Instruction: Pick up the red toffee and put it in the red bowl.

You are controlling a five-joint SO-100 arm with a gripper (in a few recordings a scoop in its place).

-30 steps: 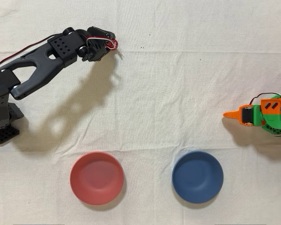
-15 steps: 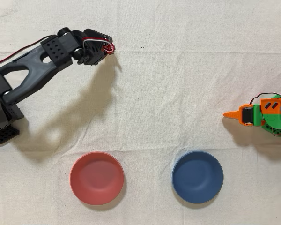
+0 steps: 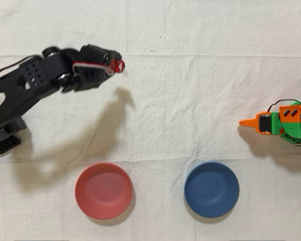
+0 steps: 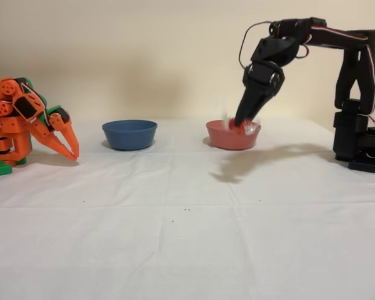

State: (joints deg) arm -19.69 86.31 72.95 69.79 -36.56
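Right now my black arm's fingers [image 3: 116,65] are clamped on the small round red toffee in shiny foil [image 3: 120,65], up in the air at the upper left of the overhead view. From the side, the toffee [image 4: 240,127] hangs in front of the round salmon-red matte bowl [image 4: 228,139]. From above, the bowl [image 3: 104,191] sits well apart, at the lower left. I think the toffee is very light, and its foil looks slippery. Squeezing the round middle feels safer to me than the thin twisted tail.
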